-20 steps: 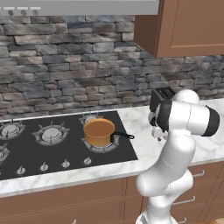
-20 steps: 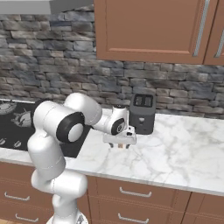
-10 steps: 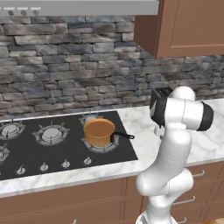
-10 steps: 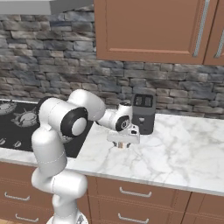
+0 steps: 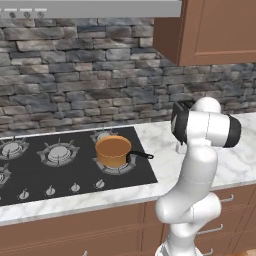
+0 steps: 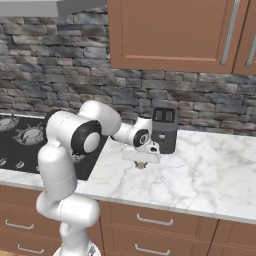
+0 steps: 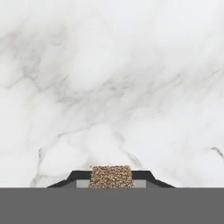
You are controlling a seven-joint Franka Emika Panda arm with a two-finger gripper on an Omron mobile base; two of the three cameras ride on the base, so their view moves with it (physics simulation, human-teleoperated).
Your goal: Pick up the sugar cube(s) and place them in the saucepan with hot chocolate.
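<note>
Marble counter [image 7: 109,78] beneath claw [image 7: 111,175] clamping grainy tan-brown sugar cube [image 7: 111,176].

No text, label, brand or number can be read anywhere in these frames; small marks are seen at the upper left of the left base view, too blurred to be made out.
</note>
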